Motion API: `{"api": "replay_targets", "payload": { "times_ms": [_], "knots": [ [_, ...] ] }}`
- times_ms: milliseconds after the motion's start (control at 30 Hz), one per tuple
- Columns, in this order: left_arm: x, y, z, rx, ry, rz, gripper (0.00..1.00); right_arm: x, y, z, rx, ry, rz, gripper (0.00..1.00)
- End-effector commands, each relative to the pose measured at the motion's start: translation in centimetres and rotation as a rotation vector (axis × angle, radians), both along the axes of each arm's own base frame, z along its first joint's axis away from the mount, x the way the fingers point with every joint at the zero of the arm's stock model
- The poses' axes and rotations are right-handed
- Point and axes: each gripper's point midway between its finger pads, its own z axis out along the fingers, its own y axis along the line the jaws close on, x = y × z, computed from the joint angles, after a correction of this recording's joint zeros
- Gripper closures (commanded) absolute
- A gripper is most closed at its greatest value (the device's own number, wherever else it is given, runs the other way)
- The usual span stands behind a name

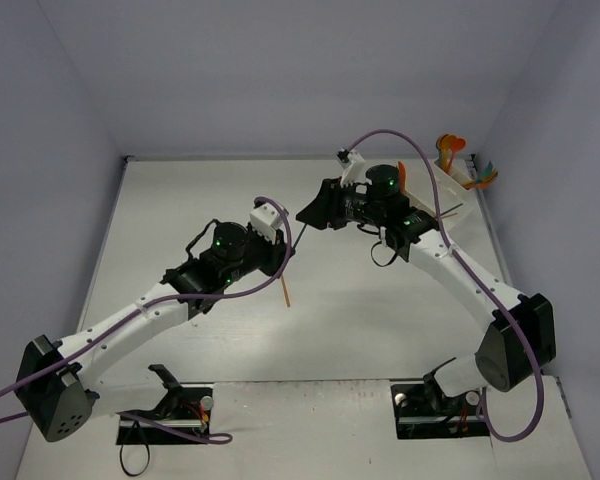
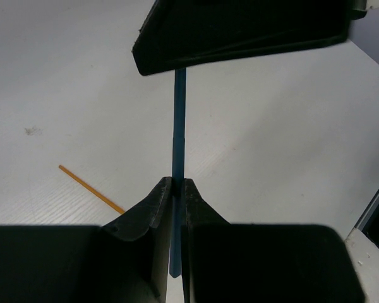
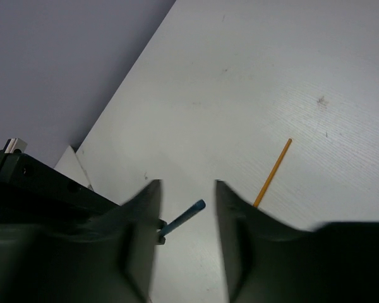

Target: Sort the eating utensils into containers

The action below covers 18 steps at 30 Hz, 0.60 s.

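Left wrist view, foreground: the left gripper (image 2: 177,184) is clamped on a dark blue utensil (image 2: 179,120), its two fingers pressed flat against the thin shaft at the bottom centre of the frame. A short length of the shaft hangs below the fingertips. The rest runs straight up the frame above the white table (image 2: 63,76) and passes behind a dark housing (image 2: 240,31) at the top. A thin orange stick (image 2: 91,188) lies flat on the table at lower left, apart from the fingers.

Right wrist view: the right gripper (image 3: 186,202) stands with its jaws apart. The free end of the blue utensil sits in the gap between them, nearer the finger on the right of the frame, and appears to touch neither. The orange stick lies beyond that finger, at centre right.

Top external view, background: the containers (image 1: 458,172) stand in the upper right corner of the table, well apart from both grippers. Orange and teal utensils (image 1: 450,143) stick up out of them.
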Motion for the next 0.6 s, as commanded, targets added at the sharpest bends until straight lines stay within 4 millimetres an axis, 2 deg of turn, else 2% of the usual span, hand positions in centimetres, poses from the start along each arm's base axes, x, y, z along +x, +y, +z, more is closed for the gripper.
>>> {"api": "replay_targets", "payload": {
  "times_ms": [0, 100, 167, 233, 267, 400, 433, 567],
  "knots": [
    [0.2, -1.5, 3.2, -0.075, -0.097, -0.043, 1.00, 0.8, 1.0, 4.1, 0.076, -0.124, 0.012, 0.84],
    [0.4, -1.6, 3.1, -0.069, -0.093, -0.043, 1.00, 0.9, 0.7, 4.3, 0.068, -0.144, -0.001, 0.97],
    [0.6, -1.7, 2.9, -0.065, -0.089, -0.035, 0.99, 1.0, 0.3, 4.2, 0.057, -0.158, -0.021, 1.00],
    [0.7, -1.6, 2.7, -0.063, -0.081, -0.024, 0.94, 1.1, 0.0, 4.2, 0.048, -0.169, -0.032, 1.00],
    [1.0, -1.4, 2.4, -0.062, -0.071, -0.004, 0.72, 1.4, -0.7, 4.3, 0.039, -0.184, -0.058, 1.00],
    [1.5, -0.9, 1.5, -0.069, -0.034, 0.059, 0.42, 2.3, -3.2, 5.3, 0.019, -0.241, -0.157, 1.00],
    [1.5, -0.8, 1.1, -0.076, -0.014, 0.077, 0.39, 2.5, -3.8, 5.5, 0.017, -0.251, -0.178, 1.00],
    [1.8, 0.2, -0.4, -0.091, 0.044, 0.165, 0.30, 4.3, -8.6, 6.8, 0.002, -0.300, -0.316, 1.00]
  ]
}}
